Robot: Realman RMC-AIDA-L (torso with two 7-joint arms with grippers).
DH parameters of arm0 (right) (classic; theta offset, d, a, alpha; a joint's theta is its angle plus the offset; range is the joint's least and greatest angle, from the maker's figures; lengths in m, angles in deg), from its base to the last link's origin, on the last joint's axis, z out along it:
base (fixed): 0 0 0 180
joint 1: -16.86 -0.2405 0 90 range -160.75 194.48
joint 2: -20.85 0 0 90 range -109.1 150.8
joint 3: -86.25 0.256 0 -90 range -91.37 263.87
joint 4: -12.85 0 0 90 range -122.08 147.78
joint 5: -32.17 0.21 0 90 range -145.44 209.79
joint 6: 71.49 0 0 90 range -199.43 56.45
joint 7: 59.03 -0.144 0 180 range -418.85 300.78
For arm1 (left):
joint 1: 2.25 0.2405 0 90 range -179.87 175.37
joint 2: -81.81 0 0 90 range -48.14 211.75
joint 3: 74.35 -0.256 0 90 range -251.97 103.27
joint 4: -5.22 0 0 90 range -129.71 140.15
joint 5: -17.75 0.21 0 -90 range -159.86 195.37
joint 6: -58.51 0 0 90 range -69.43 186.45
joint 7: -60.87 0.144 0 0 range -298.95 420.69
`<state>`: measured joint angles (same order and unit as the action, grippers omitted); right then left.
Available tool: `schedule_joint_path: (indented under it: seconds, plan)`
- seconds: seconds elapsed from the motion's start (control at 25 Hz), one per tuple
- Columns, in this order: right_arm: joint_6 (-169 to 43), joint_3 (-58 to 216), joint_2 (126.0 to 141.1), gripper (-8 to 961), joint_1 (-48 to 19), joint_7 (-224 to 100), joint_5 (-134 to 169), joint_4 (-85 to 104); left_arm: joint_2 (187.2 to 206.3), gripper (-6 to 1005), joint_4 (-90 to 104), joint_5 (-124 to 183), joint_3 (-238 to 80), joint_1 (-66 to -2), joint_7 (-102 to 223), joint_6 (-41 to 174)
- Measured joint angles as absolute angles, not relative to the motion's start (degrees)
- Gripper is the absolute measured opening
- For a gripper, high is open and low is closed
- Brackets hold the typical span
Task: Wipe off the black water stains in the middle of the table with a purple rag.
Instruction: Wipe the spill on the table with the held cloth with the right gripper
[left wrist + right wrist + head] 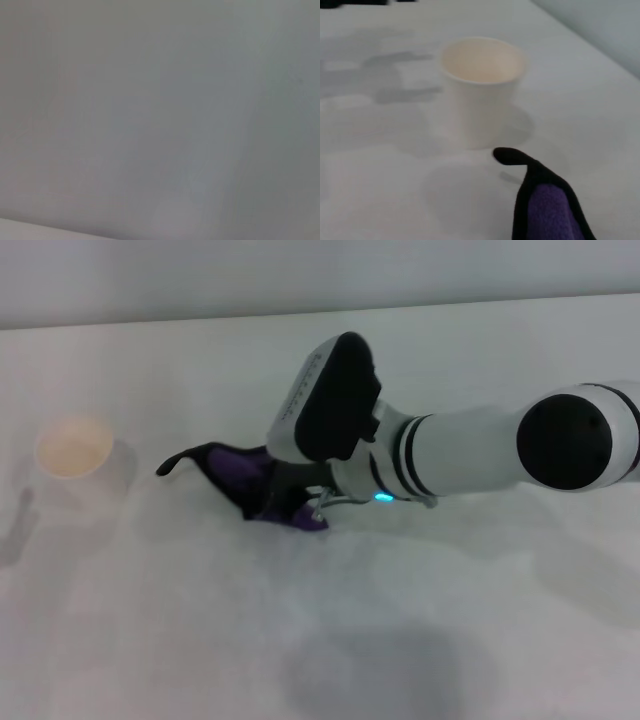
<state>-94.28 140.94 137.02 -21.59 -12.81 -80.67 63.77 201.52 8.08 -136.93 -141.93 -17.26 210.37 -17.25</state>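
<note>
Left of centre on table (480, 640): white paper cup (75, 455) upright, apart from purple rag (245, 472) — black corner pointing toward it. My R gripper (290, 502) reaches in from right, pressed low onto rag; finger opening can't be told. Stain not visible.

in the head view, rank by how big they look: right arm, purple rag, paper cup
1. right arm, by far the largest, though nearest the camera.
2. purple rag, partly hidden under the right gripper.
3. paper cup, smaller than the rag's visible part.
</note>
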Motion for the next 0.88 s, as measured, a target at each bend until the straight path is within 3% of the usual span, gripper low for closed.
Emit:
schedule_joint_path:
  seconds: [0.44, 0.88]
  plan:
    - [-92.76, 147.07, 136.22, 105, -20.72, -12.8, -80.81, 59.25, 201.52, 887, 8.02, -136.93, -141.93, -17.01, 210.37, -17.34]
    - [-110.69, 169.11, 135.74, 106, -15.9, -4.05, -88.07, 64.47, 201.52, 887, 8.34, -136.93, -141.93, -16.76, 210.47, -17.4]
